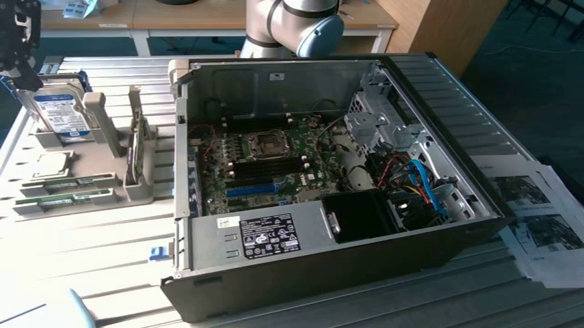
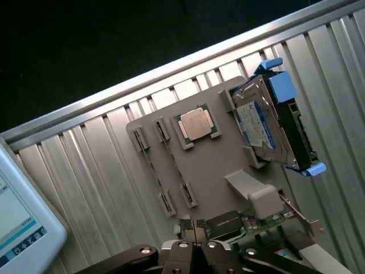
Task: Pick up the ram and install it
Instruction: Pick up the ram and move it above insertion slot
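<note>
Two thin green ram sticks (image 1: pixel 68 184) stand on edge in the slots of a grey holder tray (image 1: pixel 91 164) at the exterior view's left. In the wrist view the same ram sticks (image 2: pixel 153 171) appear edge-on as narrow lines between small clips. My gripper (image 2: pixel 197 246) hovers over the tray's edge by the graphics card, some way from the sticks. Its fingers (image 2: pixel 183 251) are pressed together with nothing between them. In the exterior view the dark gripper (image 1: pixel 20 48) hangs above the hard drive at the far top left. The open computer case (image 1: pixel 329 184) shows its motherboard (image 1: pixel 264 164) with dark memory slots.
The tray also holds a hard drive (image 2: pixel 268 128) with blue rails, a square silver processor (image 2: pixel 197 124) and an upright green card (image 2: pixel 239 225). A white tablet (image 2: pixel 23 222) lies beside it. Papers (image 1: pixel 538 219) lie at the exterior view's right. The slatted metal table (image 1: pixel 91 239) surrounds everything.
</note>
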Robot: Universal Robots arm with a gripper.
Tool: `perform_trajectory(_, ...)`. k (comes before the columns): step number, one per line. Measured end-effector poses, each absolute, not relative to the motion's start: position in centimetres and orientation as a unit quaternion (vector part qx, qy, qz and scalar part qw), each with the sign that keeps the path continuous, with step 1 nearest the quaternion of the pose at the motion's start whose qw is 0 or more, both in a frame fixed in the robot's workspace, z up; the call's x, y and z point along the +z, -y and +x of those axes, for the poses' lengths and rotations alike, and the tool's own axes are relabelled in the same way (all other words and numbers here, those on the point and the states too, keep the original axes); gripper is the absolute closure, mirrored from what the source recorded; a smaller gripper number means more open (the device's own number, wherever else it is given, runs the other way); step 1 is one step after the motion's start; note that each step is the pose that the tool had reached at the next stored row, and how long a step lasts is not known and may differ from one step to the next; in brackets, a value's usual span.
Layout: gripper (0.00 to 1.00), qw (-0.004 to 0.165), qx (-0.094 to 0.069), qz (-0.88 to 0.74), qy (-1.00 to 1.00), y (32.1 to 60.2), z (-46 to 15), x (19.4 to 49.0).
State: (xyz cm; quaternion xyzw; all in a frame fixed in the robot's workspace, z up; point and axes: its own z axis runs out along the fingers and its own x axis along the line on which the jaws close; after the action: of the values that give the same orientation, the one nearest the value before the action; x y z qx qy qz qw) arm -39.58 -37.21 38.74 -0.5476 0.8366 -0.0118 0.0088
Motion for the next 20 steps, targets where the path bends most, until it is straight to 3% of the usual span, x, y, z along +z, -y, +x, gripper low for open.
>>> perform_trajectory(20,0.9,0.01,-0.011,-0.647,-0.762,37.21,-39.58,38.74)
